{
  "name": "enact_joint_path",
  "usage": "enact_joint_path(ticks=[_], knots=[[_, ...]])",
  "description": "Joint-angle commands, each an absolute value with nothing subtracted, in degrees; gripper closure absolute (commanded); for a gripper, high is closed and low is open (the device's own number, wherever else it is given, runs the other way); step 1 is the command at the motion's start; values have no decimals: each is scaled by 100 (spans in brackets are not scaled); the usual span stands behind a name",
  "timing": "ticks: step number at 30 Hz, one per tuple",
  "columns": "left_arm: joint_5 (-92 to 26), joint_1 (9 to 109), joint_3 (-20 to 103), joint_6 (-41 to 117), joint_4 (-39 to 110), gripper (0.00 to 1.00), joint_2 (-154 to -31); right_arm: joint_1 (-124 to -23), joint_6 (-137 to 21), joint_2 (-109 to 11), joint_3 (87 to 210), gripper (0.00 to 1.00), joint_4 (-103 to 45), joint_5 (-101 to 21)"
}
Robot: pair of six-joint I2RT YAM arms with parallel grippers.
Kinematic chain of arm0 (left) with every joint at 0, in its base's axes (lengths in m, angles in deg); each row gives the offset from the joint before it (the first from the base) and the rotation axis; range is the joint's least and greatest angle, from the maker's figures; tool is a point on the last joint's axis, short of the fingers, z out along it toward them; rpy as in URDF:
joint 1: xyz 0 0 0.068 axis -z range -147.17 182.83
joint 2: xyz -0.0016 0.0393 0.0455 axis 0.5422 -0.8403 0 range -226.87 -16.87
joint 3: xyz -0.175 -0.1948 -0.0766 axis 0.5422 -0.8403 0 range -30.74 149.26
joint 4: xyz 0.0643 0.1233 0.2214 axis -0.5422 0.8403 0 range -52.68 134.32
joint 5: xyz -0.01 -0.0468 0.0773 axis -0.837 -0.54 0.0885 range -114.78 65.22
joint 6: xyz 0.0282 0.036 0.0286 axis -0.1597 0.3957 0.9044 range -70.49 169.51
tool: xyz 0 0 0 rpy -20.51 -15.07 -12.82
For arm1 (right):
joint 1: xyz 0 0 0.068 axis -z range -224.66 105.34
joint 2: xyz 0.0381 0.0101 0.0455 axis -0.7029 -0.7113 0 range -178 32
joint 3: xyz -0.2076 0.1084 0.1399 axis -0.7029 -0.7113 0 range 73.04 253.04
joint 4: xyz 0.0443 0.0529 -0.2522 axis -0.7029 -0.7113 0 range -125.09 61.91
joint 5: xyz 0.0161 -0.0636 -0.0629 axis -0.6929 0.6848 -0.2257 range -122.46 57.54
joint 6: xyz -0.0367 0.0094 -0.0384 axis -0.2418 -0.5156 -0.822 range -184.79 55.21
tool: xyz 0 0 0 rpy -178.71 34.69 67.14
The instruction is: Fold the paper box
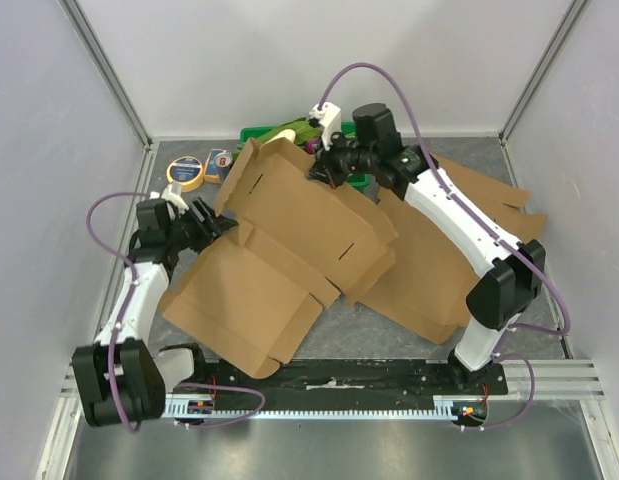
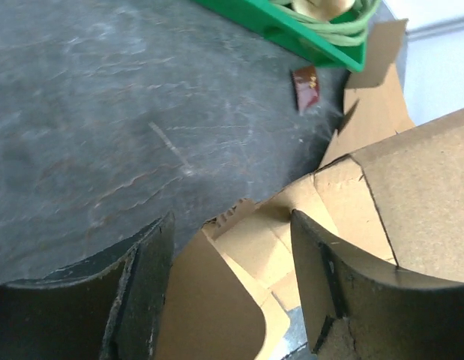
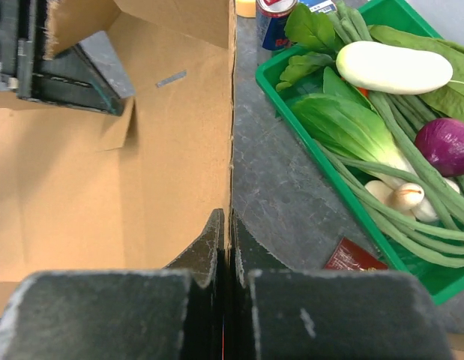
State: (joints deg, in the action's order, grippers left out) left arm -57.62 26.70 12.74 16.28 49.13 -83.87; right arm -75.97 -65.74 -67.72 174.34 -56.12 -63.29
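Observation:
The paper box [image 1: 289, 240] is a brown cardboard blank, partly unfolded, lying across the middle of the table. My right gripper [image 1: 324, 165] is at its far edge and shut on a raised cardboard wall. In the right wrist view the fingers [image 3: 224, 225] pinch the thin edge of that wall [image 3: 142, 172]. My left gripper [image 1: 217, 225] is at the blank's left side. It is open, its jaws [image 2: 232, 225] straddling a rounded flap [image 2: 217, 300] without closing on it.
A green tray [image 1: 259, 133] of vegetables stands at the back; its rim [image 3: 270, 88] lies beyond my right gripper. A tape roll [image 1: 184, 172] and a can [image 1: 219, 162] sit at the back left. A second cardboard sheet [image 1: 429, 270] lies under the right arm. A small red packet [image 3: 355, 256] lies on the table.

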Motion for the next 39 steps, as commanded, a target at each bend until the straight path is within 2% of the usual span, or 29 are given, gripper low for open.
enact_joint_path(ticks=[1,8,16,20,25,29,32,33,34,35,38,39], knots=[[-5019,2484,916,1145,4933,30,-7577,-8157,-7155,-6986,17666,100,-5973,-5356],[-4237,2000,1048,935,5612,20,-6970,-8359,-7499,-7644,18201,100,-5990,-5004],[-3673,1947,1294,1058,5946,27,-6627,-8500,-7929,-8619,19379,100,-5973,-4679],[-3673,1947,1356,1128,6104,23,-6565,-8526,-8219,-8998,20169,100,-6025,-4696],[-2752,1938,1505,1488,6500,19,-6416,-8527,-8728,-9122,20453,100,-6104,-4179],[-2214,1930,1812,1523,6676,21,-6556,-8492,-9080,-9166,20575,100,-6148,-4036],[-2667,1930,2111,1593,6580,22,-6679,-8474,-9116,-9201,20584,100,-6157,-4518],[-3071,1930,2164,1846,6483,24,-6688,-8483,-9107,-9201,20576,100,-6157,-4686],[-3545,1930,2173,1953,6091,33,-6679,-8509,-9107,-9192,20497,100,-6149,-4826],[-4481,1938,2129,1980,5870,36,-6697,-8544,-9107,-9175,20435,100,-6122,-4976],[-6092,2008,1656,1753,4490,40,-6661,-8816,-9159,-9148,20154,100,-6034,-4811],[-6116,2104,1594,1656,4400,40,-6688,-8938,-9160,-9140,20084,100,-6043,-4680]])
